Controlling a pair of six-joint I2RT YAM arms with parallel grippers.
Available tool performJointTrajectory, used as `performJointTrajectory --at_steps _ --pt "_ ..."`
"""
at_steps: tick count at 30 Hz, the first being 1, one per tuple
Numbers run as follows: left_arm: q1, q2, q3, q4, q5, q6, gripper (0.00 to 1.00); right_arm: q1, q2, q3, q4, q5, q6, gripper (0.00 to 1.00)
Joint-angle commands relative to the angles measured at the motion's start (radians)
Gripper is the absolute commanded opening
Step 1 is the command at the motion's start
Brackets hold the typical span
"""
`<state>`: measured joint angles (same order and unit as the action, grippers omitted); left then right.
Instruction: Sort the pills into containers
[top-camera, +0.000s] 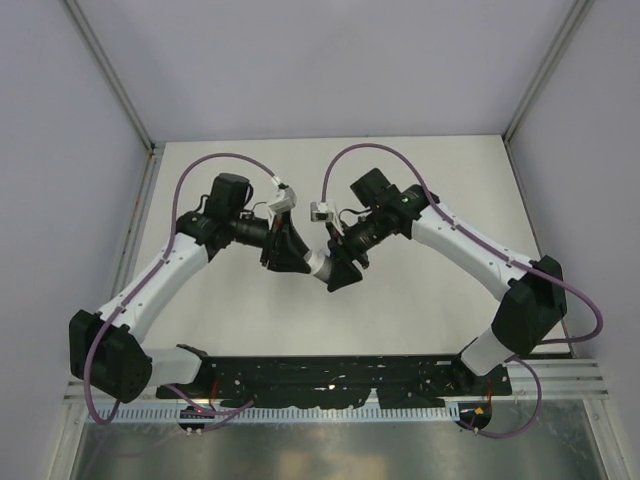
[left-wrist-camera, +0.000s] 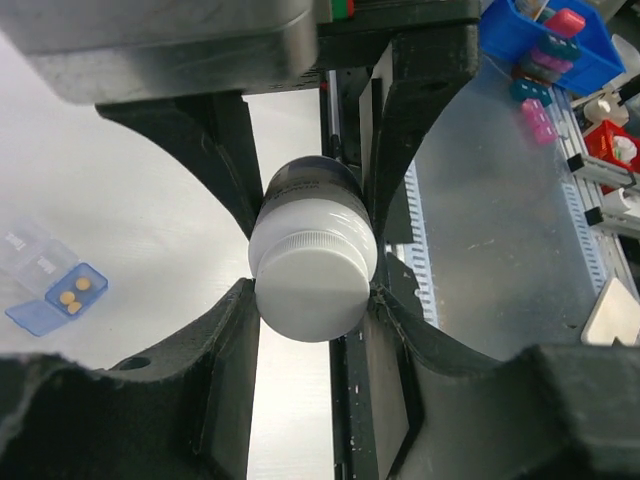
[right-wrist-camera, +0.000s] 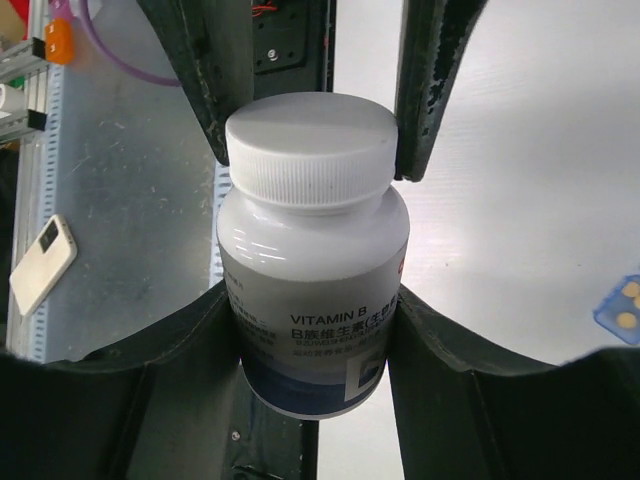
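Observation:
A round white bottle (right-wrist-camera: 312, 330) with a white cap (right-wrist-camera: 308, 145) and a "VITAMIN B" label is held in the air between both arms; it also shows in the top view (top-camera: 320, 265). My right gripper (right-wrist-camera: 312, 300) is shut on the bottle's body. My left gripper (left-wrist-camera: 312, 300) is opening around the white cap (left-wrist-camera: 312, 285). In the top view the left gripper (top-camera: 297, 255) and the right gripper (top-camera: 338, 268) meet over the middle of the table. A small clear container with an open blue lid (left-wrist-camera: 55, 290) lies on the table with yellow pills (left-wrist-camera: 72, 290) in it; its blue edge shows in the right wrist view (right-wrist-camera: 625, 305).
A black slotted rail (top-camera: 340, 375) runs along the table's near edge. Beyond it stand a blue bin of coloured parts (left-wrist-camera: 545, 40) and a red box (left-wrist-camera: 620, 145). A white flat device (right-wrist-camera: 40, 262) lies on the grey surface. White walls (top-camera: 70, 150) enclose the table.

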<state>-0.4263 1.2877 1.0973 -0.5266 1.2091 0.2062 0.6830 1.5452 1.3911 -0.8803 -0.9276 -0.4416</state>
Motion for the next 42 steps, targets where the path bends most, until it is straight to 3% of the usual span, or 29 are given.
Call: performJointTrajectory --at_steps 1,8,12,16,24,28,42 --pt "-0.035 -0.013 0.013 -0.069 -0.012 0.11 0.5 0.003 0.038 0.101 0.02 -0.174 -0.071 0.06" --pt "-0.008 -0.022 0.019 0.029 -0.094 -0.068 0.88 0.003 -0.013 0.06 0.085 -0.059 -0.037 0.06" --pt "0.059 -0.042 -0.008 0.175 -0.092 -0.303 1.0 0.004 -0.066 0.01 0.171 0.054 0.01 0.06" --pt "0.109 -0.057 -0.019 0.279 -0.123 -0.487 1.0 0.021 -0.112 -0.026 0.239 0.2 0.041 0.06" --pt "0.109 -0.031 0.059 0.218 -0.22 -0.665 1.0 0.136 -0.163 -0.069 0.336 0.605 0.043 0.06" --pt "0.107 -0.01 0.093 0.175 -0.249 -0.714 0.91 0.156 -0.165 -0.075 0.363 0.712 0.05 0.06" --pt "0.07 0.03 0.111 0.077 -0.327 -0.677 0.75 0.179 -0.155 -0.076 0.388 0.789 0.052 0.06"
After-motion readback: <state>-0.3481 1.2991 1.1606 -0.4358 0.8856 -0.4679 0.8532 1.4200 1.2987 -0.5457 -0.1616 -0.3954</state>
